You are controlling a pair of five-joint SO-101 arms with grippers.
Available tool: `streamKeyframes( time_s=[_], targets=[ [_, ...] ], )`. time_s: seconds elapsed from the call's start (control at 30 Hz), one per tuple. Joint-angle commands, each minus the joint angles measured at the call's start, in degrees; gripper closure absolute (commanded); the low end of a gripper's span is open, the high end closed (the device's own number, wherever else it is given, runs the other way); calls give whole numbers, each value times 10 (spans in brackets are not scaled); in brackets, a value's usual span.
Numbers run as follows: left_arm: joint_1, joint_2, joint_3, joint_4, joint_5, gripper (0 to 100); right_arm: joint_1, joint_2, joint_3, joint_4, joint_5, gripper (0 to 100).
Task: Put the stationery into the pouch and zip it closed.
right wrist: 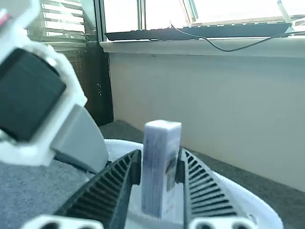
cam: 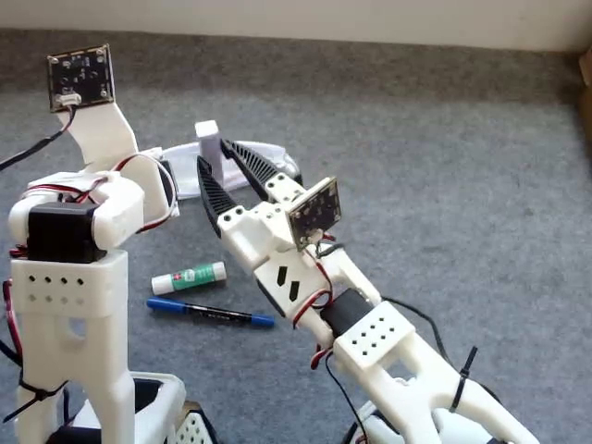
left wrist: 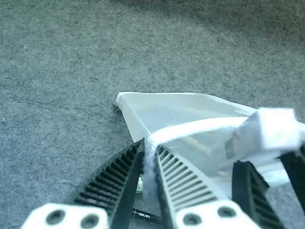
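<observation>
Grey carpet (cam: 444,185) covers the work surface. The pouch (cam: 276,153) is held up above it as a flat white mesh bag with a thick white band along its mouth.

In the left wrist view, your left gripper (left wrist: 150,147) has its ribbed black fingers (left wrist: 178,183) drawn narrow and pinching that band. The mesh of the pouch (left wrist: 181,112) spreads away from the pinch to a pointed corner.

Your right gripper (cam: 215,153) is part open around a white block (cam: 206,139) that stands upright at the pouch mouth. In the right wrist view, the right gripper (right wrist: 160,153) has its fingers on either side of the white block (right wrist: 161,167), with the curved pouch rim (right wrist: 248,200) beneath it.

The high view shows two more pieces lying on the carpet, well apart from the pouch on its near side. They are a glue stick (cam: 190,277) with a green label and a blue pen (cam: 211,314) just in front of it.

The left wrist view shows the white block (left wrist: 269,131) at the pouch mouth. The right wrist view adds the left arm (right wrist: 43,95) close beside the pouch, and a pale wall (right wrist: 228,105) under a window (right wrist: 143,14) beyond it.
</observation>
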Motion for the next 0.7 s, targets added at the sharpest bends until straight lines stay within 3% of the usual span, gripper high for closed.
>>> streamKeyframes(
  time_s=[0.0,0.17,0.4,0.67],
  targets=[
    [-3,-7,-7,-11,-4,993,-12,-22,-5,-7,11,931],
    [-19,-7,-7,-11,-4,993,-12,-22,-5,-7,11,995],
    [-27,-7,-7,-11,-4,993,-8,-57,4,2,11,995],
    [-58,-11,-13,-11,-4,993,6,-231,8,218,11,995]
  ],
)
